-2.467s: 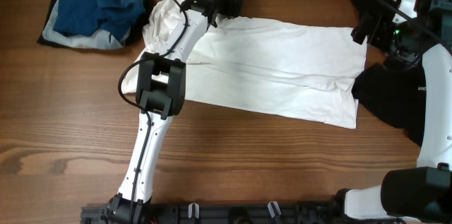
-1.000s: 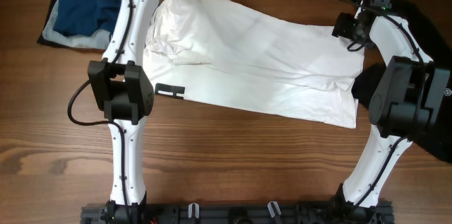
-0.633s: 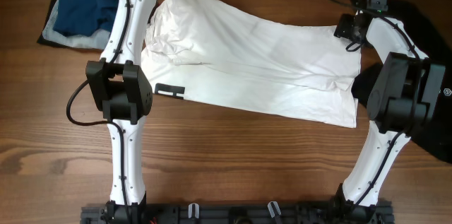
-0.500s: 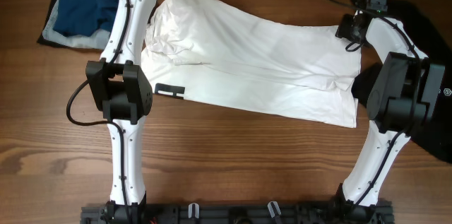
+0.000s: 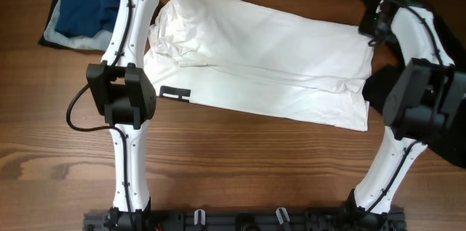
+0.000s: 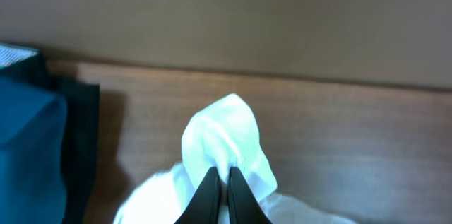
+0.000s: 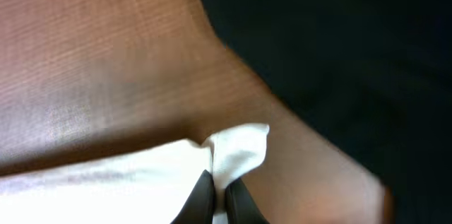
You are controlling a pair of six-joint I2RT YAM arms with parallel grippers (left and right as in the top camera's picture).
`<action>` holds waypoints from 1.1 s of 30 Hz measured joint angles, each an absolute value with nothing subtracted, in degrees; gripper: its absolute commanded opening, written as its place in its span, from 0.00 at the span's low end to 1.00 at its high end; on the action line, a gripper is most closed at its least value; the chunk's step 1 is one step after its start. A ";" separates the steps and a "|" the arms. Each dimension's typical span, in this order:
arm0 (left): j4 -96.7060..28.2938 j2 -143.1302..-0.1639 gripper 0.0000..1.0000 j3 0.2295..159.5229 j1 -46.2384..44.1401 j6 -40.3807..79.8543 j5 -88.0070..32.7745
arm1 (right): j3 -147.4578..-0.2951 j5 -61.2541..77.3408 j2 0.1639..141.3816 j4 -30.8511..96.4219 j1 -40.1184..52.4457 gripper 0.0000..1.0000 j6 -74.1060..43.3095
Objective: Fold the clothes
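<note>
Both jaw pairs were clamped on the white T-shirt (image 5: 269,63): the left gripper (image 6: 220,181) pinched a bunched fold, the right gripper (image 7: 214,185) a small corner. Between them the shirt lay stretched across the wooden table (image 5: 240,173). Left of the left jaws, a blue shirt (image 6: 28,153) was cut off by the frame. Dark cloth (image 7: 339,54) beyond the right jaws was blurred.

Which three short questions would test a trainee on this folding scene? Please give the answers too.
1. True or false: the left hand is shut on the white T-shirt.
2. Which part of it does the right hand pinch? A: far right corner. B: near right corner. C: near left corner.
3. Fill in: the blue shirt lies at the far ____ corner of the table.
Key: 1 true; 2 A; 3 left.
</note>
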State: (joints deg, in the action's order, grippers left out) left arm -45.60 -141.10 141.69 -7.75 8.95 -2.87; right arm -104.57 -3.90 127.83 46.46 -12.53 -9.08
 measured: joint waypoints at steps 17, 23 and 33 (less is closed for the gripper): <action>-83.29 -134.02 0.04 141.69 -6.96 8.97 -1.45 | -99.53 5.02 113.23 73.30 -13.98 0.04 -10.48; -90.50 -134.02 0.04 141.45 -6.94 8.95 2.00 | -92.82 5.17 113.25 71.75 -13.98 0.04 -10.87; -89.86 -134.04 0.67 127.02 -5.91 9.02 6.83 | -89.06 7.05 113.25 69.80 -13.98 0.17 -11.11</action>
State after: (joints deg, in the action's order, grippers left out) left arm -89.86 -134.04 127.02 -5.91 9.02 6.83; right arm -89.06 7.05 113.25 69.80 -13.98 -11.11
